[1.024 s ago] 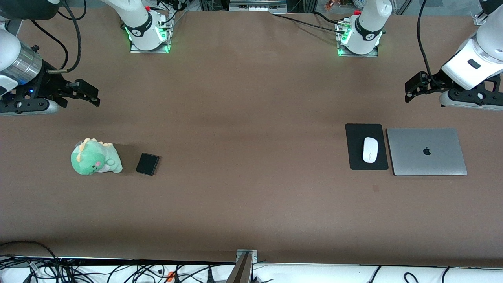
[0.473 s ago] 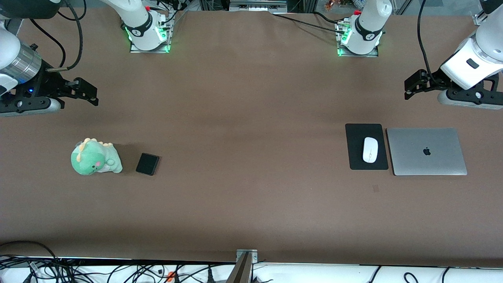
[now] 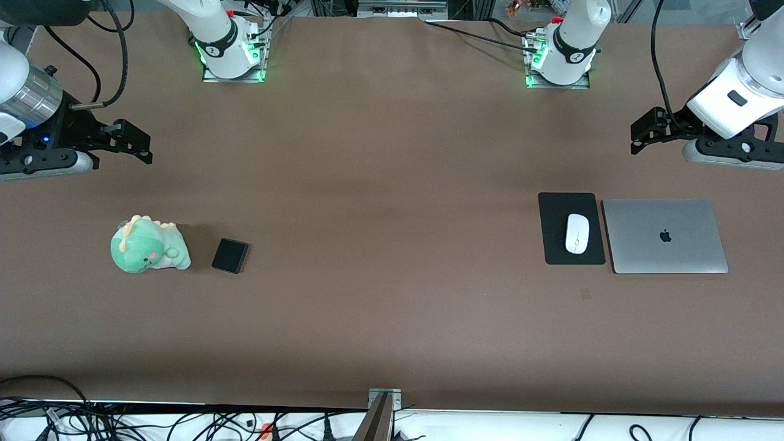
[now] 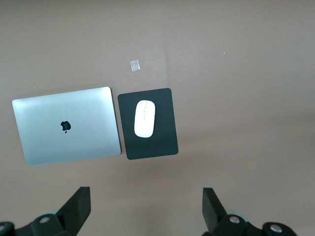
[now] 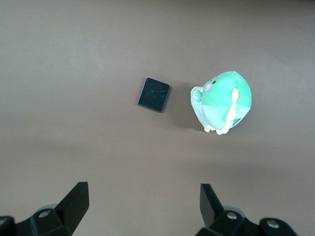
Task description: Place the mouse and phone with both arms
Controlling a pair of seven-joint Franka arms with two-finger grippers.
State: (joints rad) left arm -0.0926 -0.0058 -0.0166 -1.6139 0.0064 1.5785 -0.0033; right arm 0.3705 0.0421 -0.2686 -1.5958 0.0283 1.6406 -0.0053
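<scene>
Big brown table (image 3: 392,202). Silver laptop (image 3: 666,236) beside black mat (image 3: 571,228), white mouse (image 3: 577,233) on that mat. Green dinosaur toy (image 3: 149,245) just beside black phone (image 3: 230,255), at right arm's end. Left gripper (image 3: 640,131) spread wide over bare table near laptop. Right gripper (image 3: 142,144) spread wide over bare table near toy.

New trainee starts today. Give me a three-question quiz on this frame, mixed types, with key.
1. True or false: the mouse lies on the mat.
2. What lies beside the phone? A) laptop B) plush toy C) mat
3. Fill in: both grippers are ____.

Key:
1. True; the laptop is beside the mat.
2. B, the plush toy.
3. Open: the left gripper and the right gripper hold nothing, above bare table.
</scene>
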